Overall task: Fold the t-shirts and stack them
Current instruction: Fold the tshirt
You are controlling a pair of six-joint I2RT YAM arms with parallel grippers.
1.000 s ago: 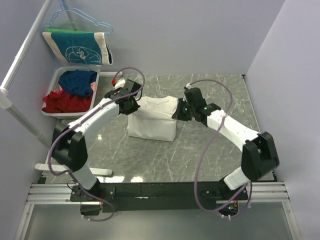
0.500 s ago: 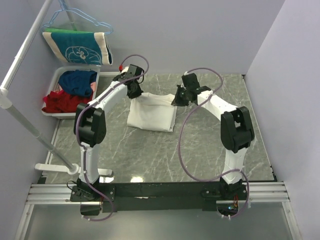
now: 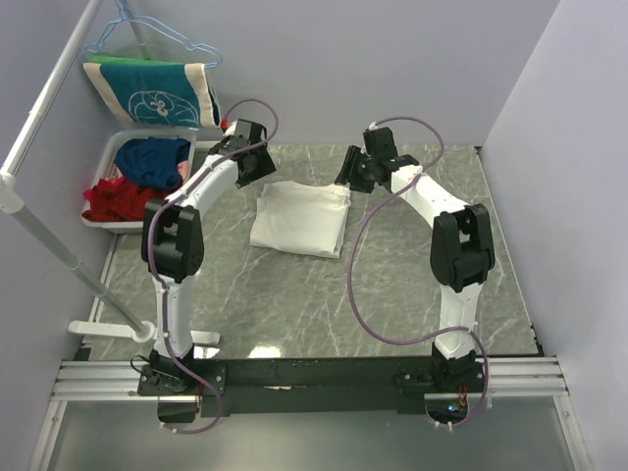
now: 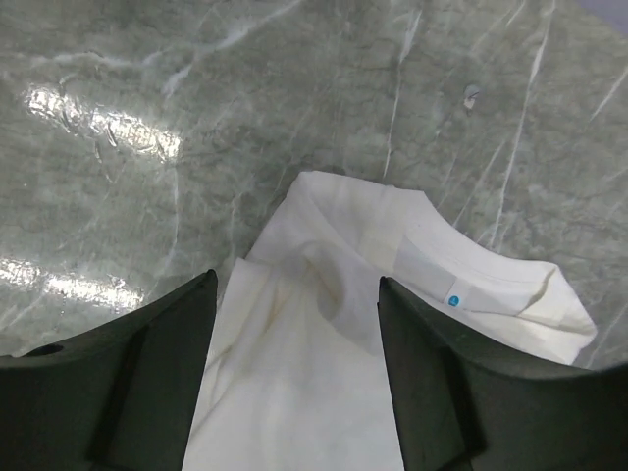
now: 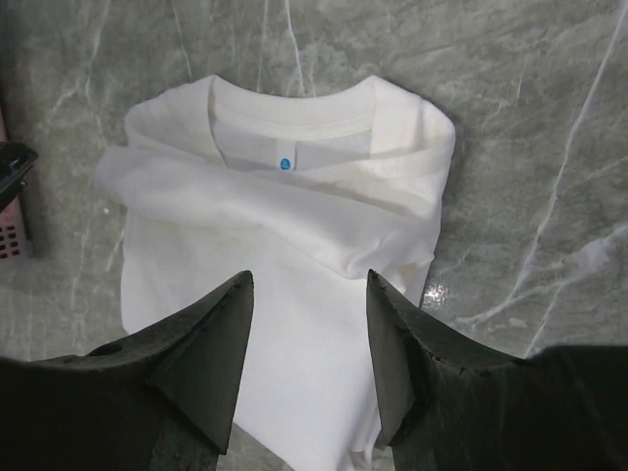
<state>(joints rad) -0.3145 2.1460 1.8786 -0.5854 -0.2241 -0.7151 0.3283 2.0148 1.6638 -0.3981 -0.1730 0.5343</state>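
The left gripper [image 3: 263, 177] and the right gripper [image 3: 345, 183] are both hanging open and empty at 11 and 1 o'clock of the folded t-shirt [image 3: 299, 220]. It is lying cream-white, plain side up, collar at 12, on the table [image 3: 412, 275]. A basket [image 3: 111, 157] of clothes is sitting at 9 o'clock, well apart.

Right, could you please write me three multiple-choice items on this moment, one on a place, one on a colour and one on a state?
1. Where does the folded t-shirt lie? A on a chair; B on the table; C on the floor.
2. What colour is the dot on its neck label? A red; B green; C blue.
3. How are the left gripper and right gripper? A both open, empty; B both shut on cloth; C one shut.
Answers: 1 B, it rests on the marble top; 2 C, both wrist views show blue; 3 A, the fingers stand apart with the shirt lying loose below.
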